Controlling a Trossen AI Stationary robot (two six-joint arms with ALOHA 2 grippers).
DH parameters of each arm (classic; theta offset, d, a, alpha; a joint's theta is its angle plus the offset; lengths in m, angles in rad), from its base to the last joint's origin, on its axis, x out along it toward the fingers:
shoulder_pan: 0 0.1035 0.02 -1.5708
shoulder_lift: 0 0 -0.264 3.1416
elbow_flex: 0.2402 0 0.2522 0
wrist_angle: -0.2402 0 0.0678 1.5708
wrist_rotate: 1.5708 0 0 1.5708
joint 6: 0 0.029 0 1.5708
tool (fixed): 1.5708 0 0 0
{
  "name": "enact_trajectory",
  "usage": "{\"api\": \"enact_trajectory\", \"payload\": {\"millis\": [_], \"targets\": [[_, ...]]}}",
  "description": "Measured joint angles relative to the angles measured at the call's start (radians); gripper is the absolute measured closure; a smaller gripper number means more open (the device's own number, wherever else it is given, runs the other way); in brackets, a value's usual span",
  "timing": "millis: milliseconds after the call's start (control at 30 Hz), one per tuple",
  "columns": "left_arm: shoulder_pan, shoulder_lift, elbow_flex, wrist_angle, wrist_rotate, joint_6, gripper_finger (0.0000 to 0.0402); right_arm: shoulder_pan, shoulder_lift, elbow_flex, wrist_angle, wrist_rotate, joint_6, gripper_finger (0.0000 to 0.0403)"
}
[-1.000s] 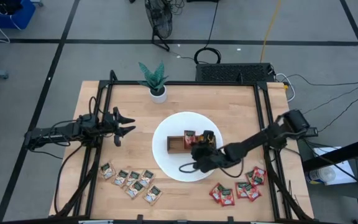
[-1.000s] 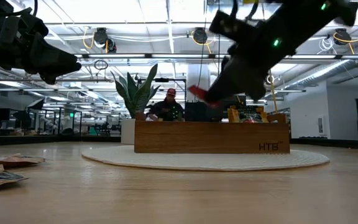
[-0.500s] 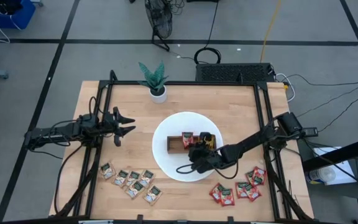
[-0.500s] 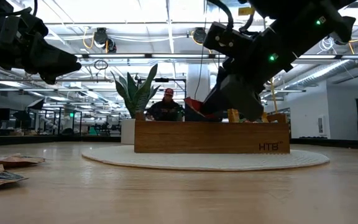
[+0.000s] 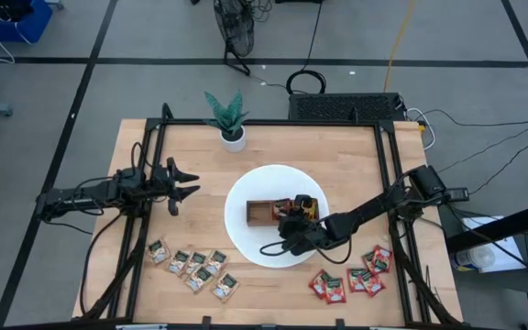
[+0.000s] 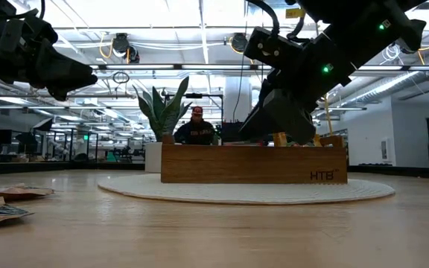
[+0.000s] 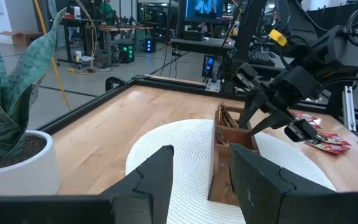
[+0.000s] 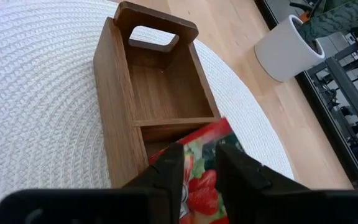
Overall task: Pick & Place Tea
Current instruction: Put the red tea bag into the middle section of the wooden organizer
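Note:
A brown wooden tray [image 5: 260, 212] with three compartments stands on a round white mat [image 5: 246, 240]. My right gripper [image 8: 199, 154] hangs slanting down over the tray's middle compartment, open. A red tea sachet [image 8: 209, 132] stands tilted at its fingers, with its lower part down in that compartment. Orange-yellow sachets [image 6: 280, 138] stick up from the end compartment. Pale sachets [image 5: 193, 268] lie on the table at the near left and red ones [image 5: 346, 282] at the near right. My left gripper [image 5: 183, 184] waits open above the table's left side. My right gripper has both fingers in front of one flat face of the red sachet, towards its left and right sides, coming from above at a slant. I cannot tell whether the fingers touch it.
A potted plant [image 5: 230, 121] stands at the far edge, left of the middle. Black frame rails [image 5: 390, 174] run along the table's sides. The tray's handle end [image 8: 157, 28] and its far compartment [image 8: 166, 87] hold nothing. In the low view a person [image 6: 196, 128] sits in the room behind.
My right gripper has come down a little onto the tray with the red sachet. In the low view the sachet stood above the tray's wall before and has now sunk out of sight behind it, into the middle compartment.

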Motion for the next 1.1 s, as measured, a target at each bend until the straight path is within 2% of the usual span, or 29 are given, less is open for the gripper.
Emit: {"api": "enact_trajectory", "payload": {"millis": [167,367,467,567,600,667,733,833,933,1100], "targets": [[0.0,0.0,0.0,0.0,0.0,0.0,0.0245,0.004,-0.009,0.0,0.011,0.0,-0.006,0.0297],[0.0,0.0,0.0,0.0,0.0,0.0,0.0245,0.009,-0.091,0.001,0.005,-0.017,0.024,0.0283],[0.0,0.0,0.0,0.0,0.0,0.0,0.0245,-0.005,-0.161,0.001,0.0,-0.103,0.024,0.028],[0.0,0.0,0.0,0.0,0.0,0.0,0.0245,-0.041,-0.208,0.002,-0.009,-0.3,0.025,0.0281],[0.0,0.0,0.0,0.0,0.0,0.0,0.0245,-0.052,-0.21,0.002,-0.011,-0.362,0.011,0.0285],[0.0,0.0,0.0,0.0,0.0,0.0,0.0245,-0.069,-0.21,0.002,-0.033,-0.422,-0.02,0.03],[0.0,0.0,0.0,0.0,0.0,0.0,0.0245,-0.09,-0.21,0.012,-0.097,-0.466,-0.065,0.0332],[0.0,0.0,0.0,0.0,0.0,0.0,0.0245,-0.137,-0.21,0.061,-0.282,-0.499,-0.119,0.0389],[0.0,0.0,0.0,0.0,0.0,0.0,0.0245,-0.186,-0.21,0.139,-0.43,-0.508,-0.104,0.0397],[0.0,0.0,0.0,0.0,0.0,0.0,0.0245,-0.243,-0.198,0.161,-0.41,-0.629,-0.104,0.0402]]}}
